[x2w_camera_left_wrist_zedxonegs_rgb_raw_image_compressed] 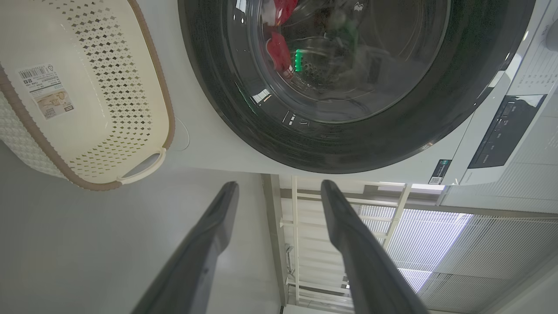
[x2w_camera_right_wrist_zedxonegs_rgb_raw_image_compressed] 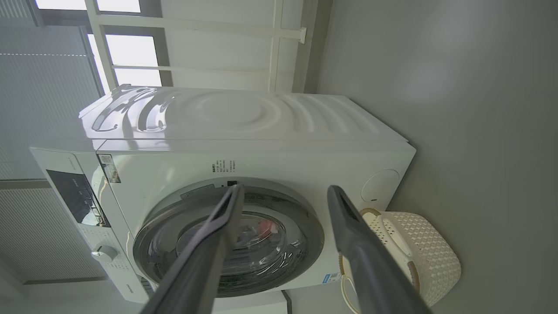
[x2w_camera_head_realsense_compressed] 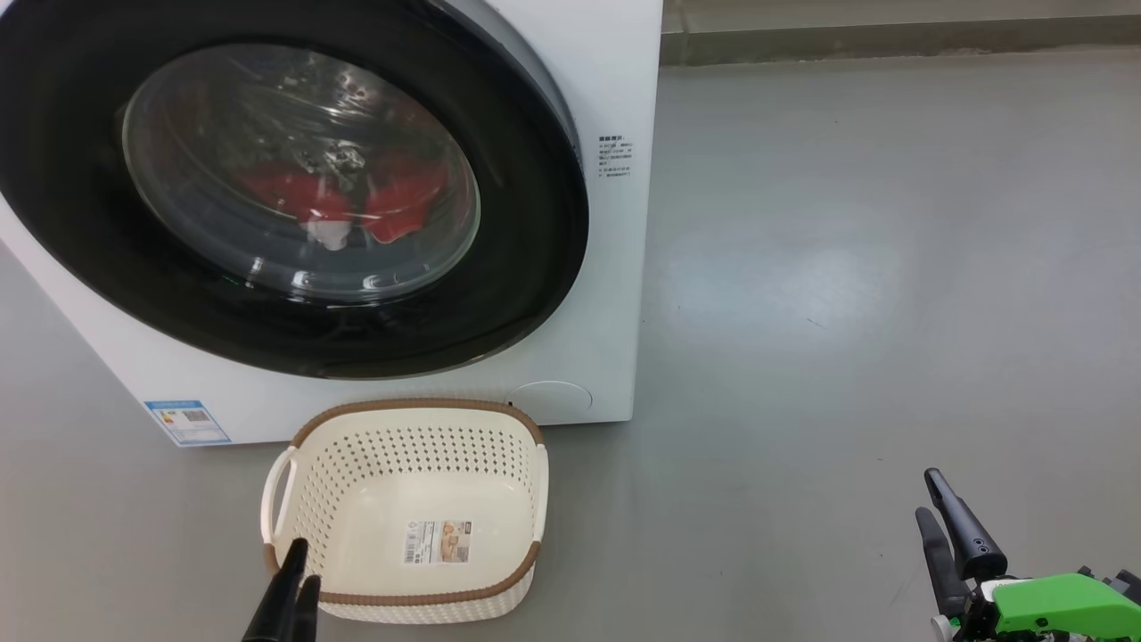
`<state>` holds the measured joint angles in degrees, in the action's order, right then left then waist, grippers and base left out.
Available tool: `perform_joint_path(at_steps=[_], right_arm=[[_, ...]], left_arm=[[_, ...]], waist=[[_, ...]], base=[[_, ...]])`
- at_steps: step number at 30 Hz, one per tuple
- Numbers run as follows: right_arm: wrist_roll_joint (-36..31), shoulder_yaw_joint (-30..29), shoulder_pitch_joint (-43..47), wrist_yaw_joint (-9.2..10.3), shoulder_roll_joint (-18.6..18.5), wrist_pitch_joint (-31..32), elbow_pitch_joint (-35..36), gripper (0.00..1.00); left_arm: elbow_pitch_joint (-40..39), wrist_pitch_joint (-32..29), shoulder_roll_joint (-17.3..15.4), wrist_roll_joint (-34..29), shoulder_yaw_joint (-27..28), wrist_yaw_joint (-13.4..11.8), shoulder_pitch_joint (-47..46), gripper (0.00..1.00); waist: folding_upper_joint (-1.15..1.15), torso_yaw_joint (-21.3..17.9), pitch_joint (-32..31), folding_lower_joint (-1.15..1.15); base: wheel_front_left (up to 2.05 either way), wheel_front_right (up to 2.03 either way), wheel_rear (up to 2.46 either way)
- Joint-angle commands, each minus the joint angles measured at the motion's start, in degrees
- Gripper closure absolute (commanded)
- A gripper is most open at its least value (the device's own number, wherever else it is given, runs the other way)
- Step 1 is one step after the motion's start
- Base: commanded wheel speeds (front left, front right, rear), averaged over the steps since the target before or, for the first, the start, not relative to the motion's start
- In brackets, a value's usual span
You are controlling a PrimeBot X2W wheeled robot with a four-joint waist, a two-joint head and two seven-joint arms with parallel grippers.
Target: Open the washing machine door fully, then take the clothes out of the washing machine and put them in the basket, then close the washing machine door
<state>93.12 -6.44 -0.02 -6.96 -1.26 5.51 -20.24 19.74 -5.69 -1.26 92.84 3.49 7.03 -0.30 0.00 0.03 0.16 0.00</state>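
Smooth grey glossy floor, faint scuff marks noted. Darker grey skirting strip along the far edge. White-framed bright window, pale horizontal slatted blinds adjoining.

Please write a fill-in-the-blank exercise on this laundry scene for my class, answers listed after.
The washing machine door is ____.
The clothes behind it are coloured ____.
The basket is ____ of clothes.
The left gripper and right gripper both have jaws standing ____.
Missing words: closed, red, empty, open.
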Motion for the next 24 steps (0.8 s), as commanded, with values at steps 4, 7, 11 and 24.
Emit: perform_joint_path(at_steps=[4,7,11,24], right_arm=[[-0.9,1.0,-1.3,-0.09,-0.8,-1.1,1.9,0.0],[-1.9,1.5,-1.2,-0.1,-1.1,-1.6,2.0,0.0],[-3.8,2.1,-1.1,-0.11,-1.3,-2.3,2.1,0.0],[-11.5,3.1,-0.6,-0.16,-1.4,-4.5,2.5,0.0]], left_arm=[[-2.4,1.1,-0.9,-1.6,-0.1,0.1,-1.3,0.0],[-2.9,1.6,-0.9,-2.7,-0.2,0.1,-1.1,0.0],[-3.4,2.3,-1.0,-4.8,-0.3,0.1,-1.0,0.0],[-5.1,4.5,-1.0,-16.0,-0.4,0.1,-0.6,0.0]], waist=[[0.0,0.1,-0.1,0.06],[0.0,0.2,0.0,0.0],[0.0,0.2,0.1,0.0],[0.0,0.4,0.3,0.0]], base=[[0.0,0.0,0.0],[0.0,0.0,0.0],[0.0,0.0,0.0],[0.0,0.0,0.0]])
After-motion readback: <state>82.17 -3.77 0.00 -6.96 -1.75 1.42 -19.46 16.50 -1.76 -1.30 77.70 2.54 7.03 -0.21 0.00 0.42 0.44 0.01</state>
